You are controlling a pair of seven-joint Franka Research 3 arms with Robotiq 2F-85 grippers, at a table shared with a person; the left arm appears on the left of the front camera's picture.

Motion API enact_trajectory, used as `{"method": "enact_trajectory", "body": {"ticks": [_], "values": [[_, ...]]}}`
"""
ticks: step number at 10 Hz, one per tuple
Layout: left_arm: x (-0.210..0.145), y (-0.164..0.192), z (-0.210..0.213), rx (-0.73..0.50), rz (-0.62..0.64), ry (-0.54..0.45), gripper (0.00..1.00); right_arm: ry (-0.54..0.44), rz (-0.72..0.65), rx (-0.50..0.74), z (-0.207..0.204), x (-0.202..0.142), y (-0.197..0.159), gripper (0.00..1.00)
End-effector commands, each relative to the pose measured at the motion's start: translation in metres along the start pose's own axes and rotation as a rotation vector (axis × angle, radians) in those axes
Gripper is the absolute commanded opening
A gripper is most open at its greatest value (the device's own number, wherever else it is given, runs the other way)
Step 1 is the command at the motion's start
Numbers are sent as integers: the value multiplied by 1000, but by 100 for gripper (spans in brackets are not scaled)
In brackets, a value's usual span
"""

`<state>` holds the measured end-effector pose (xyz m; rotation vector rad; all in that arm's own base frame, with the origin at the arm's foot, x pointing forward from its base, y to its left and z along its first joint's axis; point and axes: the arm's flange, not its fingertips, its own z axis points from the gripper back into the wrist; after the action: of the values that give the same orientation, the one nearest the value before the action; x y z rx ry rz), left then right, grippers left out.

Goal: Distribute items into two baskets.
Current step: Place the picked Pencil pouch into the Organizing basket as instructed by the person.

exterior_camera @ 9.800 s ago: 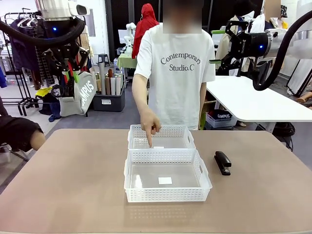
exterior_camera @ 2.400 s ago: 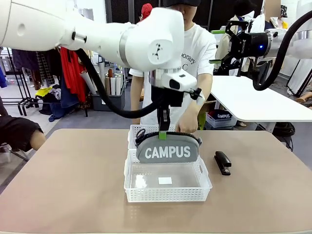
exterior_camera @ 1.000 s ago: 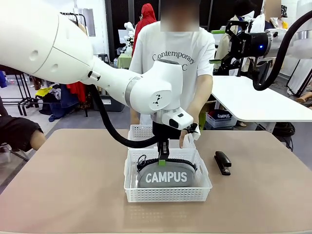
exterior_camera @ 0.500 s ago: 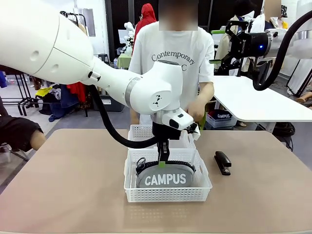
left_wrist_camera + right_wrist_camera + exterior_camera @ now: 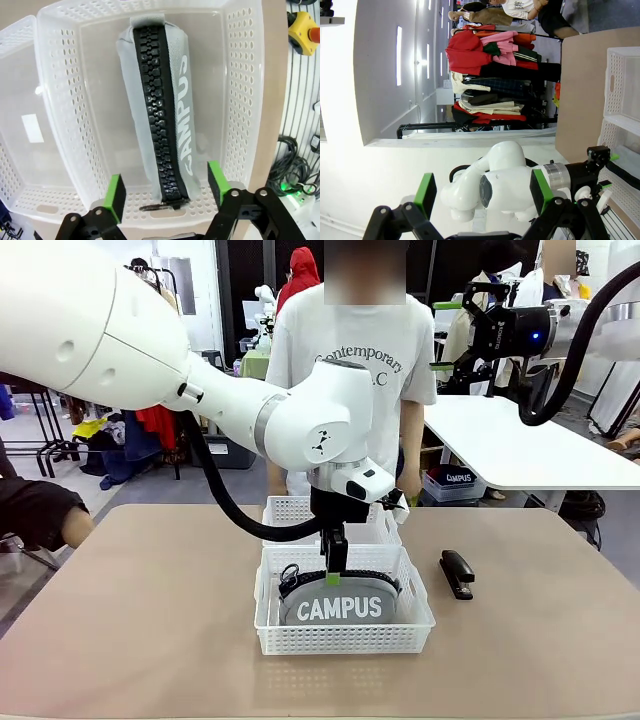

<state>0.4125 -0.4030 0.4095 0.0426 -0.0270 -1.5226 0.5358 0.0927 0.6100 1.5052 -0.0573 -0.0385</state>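
Front view has the left arm reaching in from the table's left side, and its left gripper (image 5: 333, 575) hangs over the near basket (image 5: 270, 635), which sits mid-table toward the near edge. The far basket (image 5: 285, 508) stands right behind it, toward the far edge where a person (image 5: 360, 370) waits. The grey CAMPUS pouch (image 5: 340, 605) lies inside the near basket, lettering facing the robot. From the left wrist view the left gripper (image 5: 166, 187) has its jaws spread, 1 green pad on each side of the pouch (image 5: 160, 110) near the zipper-pull end, holding nothing. The pouch rests on the basket's clear floor with its black zipper uppermost. It looks soft and light and would likely sag from a pinch, so the zipper ridge near its middle seems the best hold. To the right of the near basket, between it and the table's right edge, the black stapler (image 5: 457, 573) lies on the bare table (image 5: 150, 620), well apart from both grippers. It is probably stiff, dense and smooth, best pinched across its narrow sides near the middle. Farther right, the right gripper (image 5: 440, 337) is raised high beyond the table's far right corner. The right wrist view shows the right gripper (image 5: 482, 190) with jaws wide apart around nothing.
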Motion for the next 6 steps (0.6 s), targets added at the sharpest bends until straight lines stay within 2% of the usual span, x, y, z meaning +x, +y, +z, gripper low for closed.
{"method": "enact_trajectory", "body": {"ticks": [1, 6], "values": [[-8, -6, 10, -6, 14, 1, 100, -4, 2, 1, 0, 0, 1, 100], [-11, -7, 18, -21, 21, -10, 100, -4, 2, 1, 0, 0, 1, 100]]}}
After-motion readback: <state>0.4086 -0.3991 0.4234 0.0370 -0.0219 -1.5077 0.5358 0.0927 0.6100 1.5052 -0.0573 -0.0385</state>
